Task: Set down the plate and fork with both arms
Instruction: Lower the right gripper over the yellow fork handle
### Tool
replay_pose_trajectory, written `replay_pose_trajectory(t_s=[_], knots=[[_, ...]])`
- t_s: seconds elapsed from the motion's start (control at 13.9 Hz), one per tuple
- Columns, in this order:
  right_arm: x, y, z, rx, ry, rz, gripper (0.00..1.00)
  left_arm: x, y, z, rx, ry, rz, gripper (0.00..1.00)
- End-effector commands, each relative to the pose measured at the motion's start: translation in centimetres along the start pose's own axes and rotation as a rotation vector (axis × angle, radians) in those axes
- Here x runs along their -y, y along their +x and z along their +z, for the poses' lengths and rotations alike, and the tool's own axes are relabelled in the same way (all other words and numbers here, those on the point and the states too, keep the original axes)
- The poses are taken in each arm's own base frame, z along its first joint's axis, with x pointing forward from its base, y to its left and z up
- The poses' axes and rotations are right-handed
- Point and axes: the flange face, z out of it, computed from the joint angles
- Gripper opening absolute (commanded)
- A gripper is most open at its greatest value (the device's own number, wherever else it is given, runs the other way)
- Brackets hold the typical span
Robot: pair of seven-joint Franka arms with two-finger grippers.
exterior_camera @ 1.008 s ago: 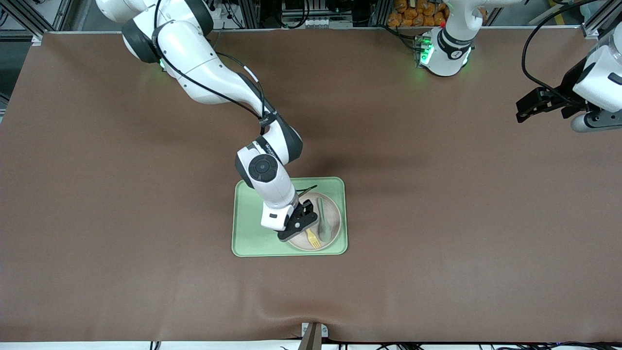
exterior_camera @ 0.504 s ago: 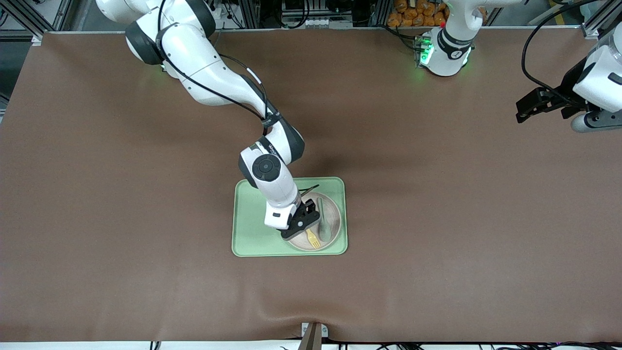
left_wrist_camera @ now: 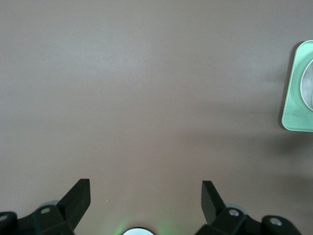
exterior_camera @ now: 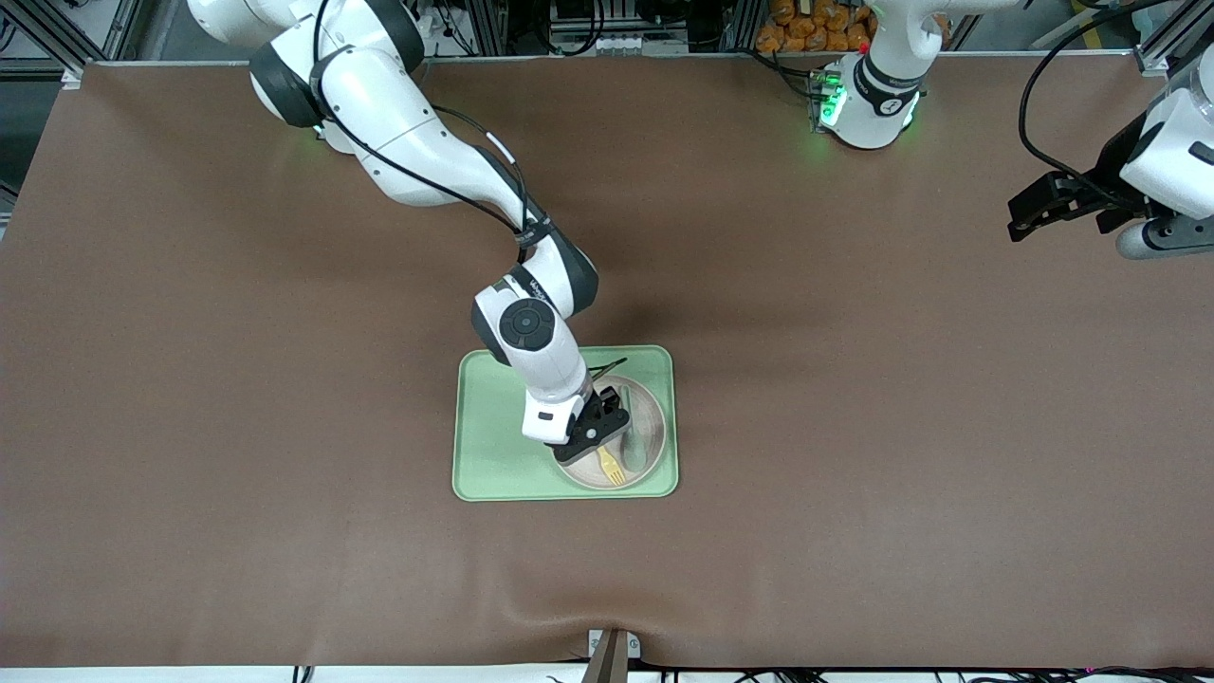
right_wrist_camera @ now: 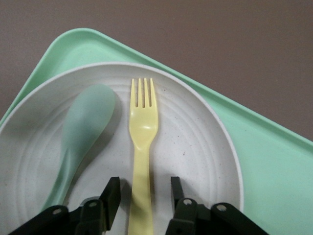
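The off-white plate [exterior_camera: 645, 446] lies on the pale green tray [exterior_camera: 488, 446]. The pale yellow fork [exterior_camera: 612, 468] lies on the plate beside a pale green spoon [exterior_camera: 634, 436]. In the right wrist view the fork [right_wrist_camera: 142, 142] lies on the plate [right_wrist_camera: 195, 147], its handle between my right gripper's [right_wrist_camera: 143, 192] open fingers, one on each side with gaps. My right gripper [exterior_camera: 596, 438] is low over the plate. My left gripper [exterior_camera: 1029, 207] is open and empty, up over the table's left-arm end; it also shows in the left wrist view [left_wrist_camera: 145, 192].
The spoon [right_wrist_camera: 80, 134] lies close beside the fork on the plate. The tray's rim [right_wrist_camera: 274, 147] surrounds the plate. A corner of the tray [left_wrist_camera: 298, 98] shows in the left wrist view. Brown table mat [exterior_camera: 854, 427] lies all around.
My right arm has shifted slightly toward the left arm's end, bringing the gripper farther over the plate and the fork's handle. The left arm has not moved.
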Motion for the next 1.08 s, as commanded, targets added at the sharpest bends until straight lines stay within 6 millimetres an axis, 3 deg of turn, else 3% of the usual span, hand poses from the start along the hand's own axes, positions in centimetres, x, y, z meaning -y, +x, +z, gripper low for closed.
replay_pose_trajectory(t_s=[0.0, 0.58, 1.01], knots=[[0.6, 0.1, 0.8, -0.015, -0.036, -0.003, 0.36, 0.4, -0.3, -0.5, -0.013, -0.016, 0.008, 1.0], [-0.3, 0.7, -0.1, -0.017, -0.034, 0.018, 0.2, 0.7, -0.4, -0.7, -0.019, -0.019, 0.003, 1.0], [0.1, 1.4, -2.0, -0.013, -0.026, 0.024, 0.05, 0.5, -0.3, -0.7, -0.025, -0.02, 0.005, 1.0]])
